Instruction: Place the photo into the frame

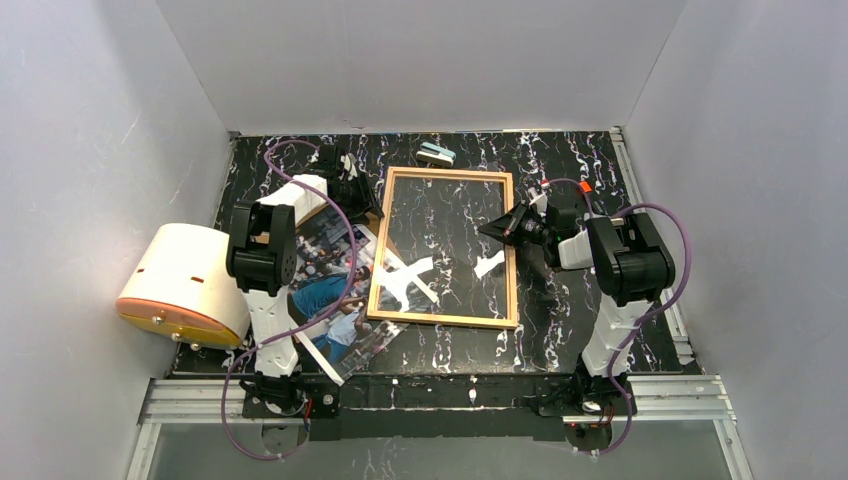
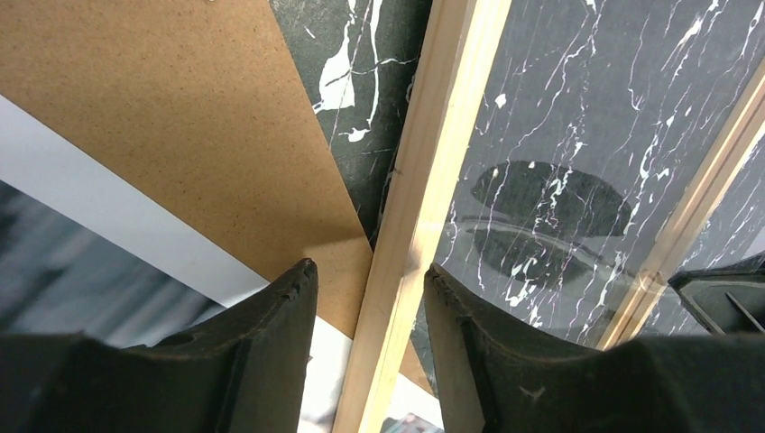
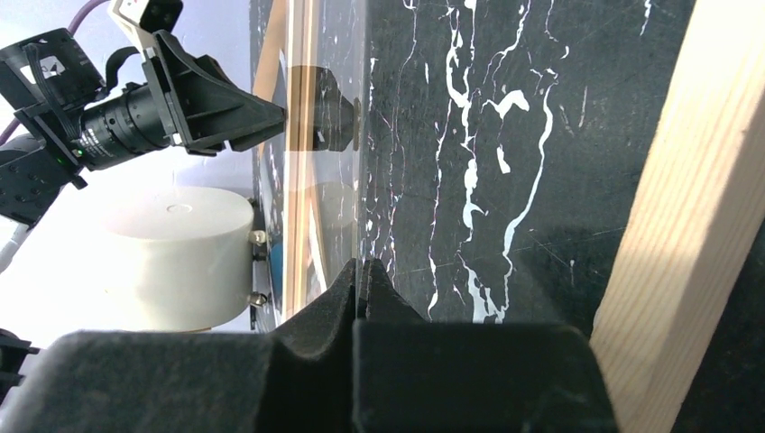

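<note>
Top external shows me the thin light-wood rectangular picture frame (image 1: 443, 176) flat on the black marbled table (image 1: 560, 170). The glossy street photo (image 1: 325, 295) lies along its left side. My left gripper (image 2: 370, 271) stands part-open astride the frame's left rail, not clamping it. My right gripper (image 3: 361, 271) is pressed fully closed.

Wood, gloss and grain
The frame (image 2: 424, 180) is smooth pale wood round a clear shiny pane (image 2: 577, 117); the backing board (image 2: 162, 108) matt speckled brown; the photo (image 1: 325, 295) glossy.

Plain white walls (image 1: 420, 60) box in a black marble-patterned counter (image 1: 545, 150) — evenly lit, with an aluminium rail (image 1: 190, 400) along the bottom edge.
</note>
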